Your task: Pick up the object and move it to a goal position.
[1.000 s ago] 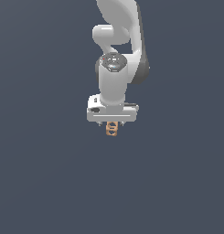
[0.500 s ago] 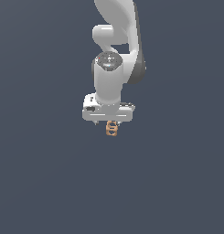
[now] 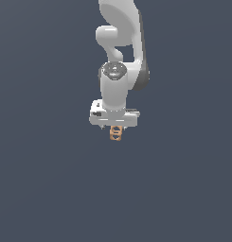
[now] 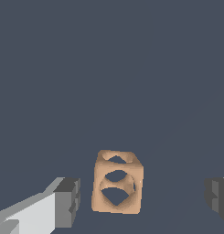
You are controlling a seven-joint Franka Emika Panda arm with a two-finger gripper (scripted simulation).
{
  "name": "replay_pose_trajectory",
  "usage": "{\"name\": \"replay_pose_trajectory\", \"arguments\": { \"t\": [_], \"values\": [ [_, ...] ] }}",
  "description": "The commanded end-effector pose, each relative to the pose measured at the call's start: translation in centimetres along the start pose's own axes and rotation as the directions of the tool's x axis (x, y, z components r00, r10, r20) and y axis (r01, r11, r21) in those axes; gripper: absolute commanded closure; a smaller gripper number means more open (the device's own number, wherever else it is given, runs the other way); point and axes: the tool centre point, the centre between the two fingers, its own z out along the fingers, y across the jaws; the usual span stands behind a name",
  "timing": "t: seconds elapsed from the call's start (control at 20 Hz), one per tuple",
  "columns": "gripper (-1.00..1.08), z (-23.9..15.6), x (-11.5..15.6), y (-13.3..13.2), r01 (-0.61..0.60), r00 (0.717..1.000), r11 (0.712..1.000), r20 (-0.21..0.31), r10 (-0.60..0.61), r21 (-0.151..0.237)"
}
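The object (image 3: pixel 115 133) is a tiny orange-tan cube with round holes through its faces. In the exterior view it shows just below the white hand of the gripper (image 3: pixel 114 127), which hangs straight over it. The wrist view shows the object (image 4: pixel 117 183) standing on the grey floor between the two dark fingertips (image 4: pixel 67 201). The gripper (image 4: pixel 143 199) is open: there is a gap between the cube and each finger, wider on one side.
A plain dark grey-blue floor (image 3: pixel 183 189) fills both views. The white arm (image 3: pixel 120 28) rises out of the exterior view's top.
The hand has come down a little over the cube, which has stayed where it was.
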Motion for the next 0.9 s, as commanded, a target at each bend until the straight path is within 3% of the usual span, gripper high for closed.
{"name": "replay_pose_trajectory", "arguments": {
  "t": [0.0, 0.45, 0.85],
  "values": [
    [-0.92, 1.3, -1.0, -0.3, -0.022, 1.000, 1.000, 0.000, 0.022, 0.008],
    [-0.92, 4.7, -3.9, -1.1, -0.084, 0.996, 0.996, 0.001, 0.084, 0.024],
    [-0.92, 5.2, -4.3, -1.1, -0.091, 0.996, 0.996, 0.002, 0.091, 0.025]
  ]
}}
